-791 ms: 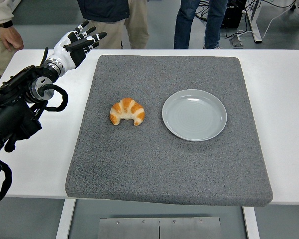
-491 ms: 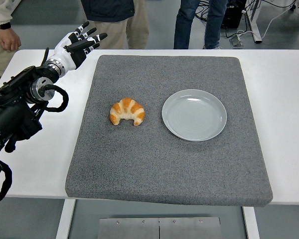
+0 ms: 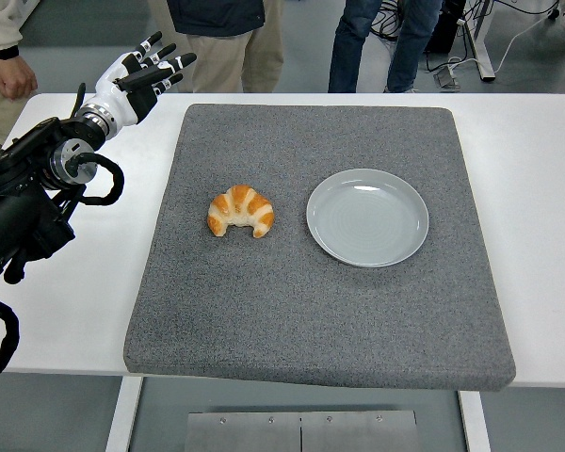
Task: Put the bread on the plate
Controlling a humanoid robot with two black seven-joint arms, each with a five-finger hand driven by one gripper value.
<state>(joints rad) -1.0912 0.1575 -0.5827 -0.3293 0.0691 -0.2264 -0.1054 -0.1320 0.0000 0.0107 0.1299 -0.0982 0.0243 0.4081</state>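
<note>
A golden croissant [image 3: 240,211] lies on the grey mat [image 3: 320,311], left of centre. To its right on the same mat sits an empty pale grey plate [image 3: 367,217]. My left hand [image 3: 146,73] hovers over the table's far left corner, well behind and left of the croissant, fingers spread and holding nothing. The black left arm [image 3: 28,198] comes in from the left edge. My right arm does not show.
The white table [image 3: 537,188] extends beyond the mat on both sides. Several people stand behind the far edge; one person's hand [image 3: 14,75] hangs at the top left, near my left hand.
My left hand has risen and drifted slightly back toward the table's far edge. The croissant and plate have not moved.
</note>
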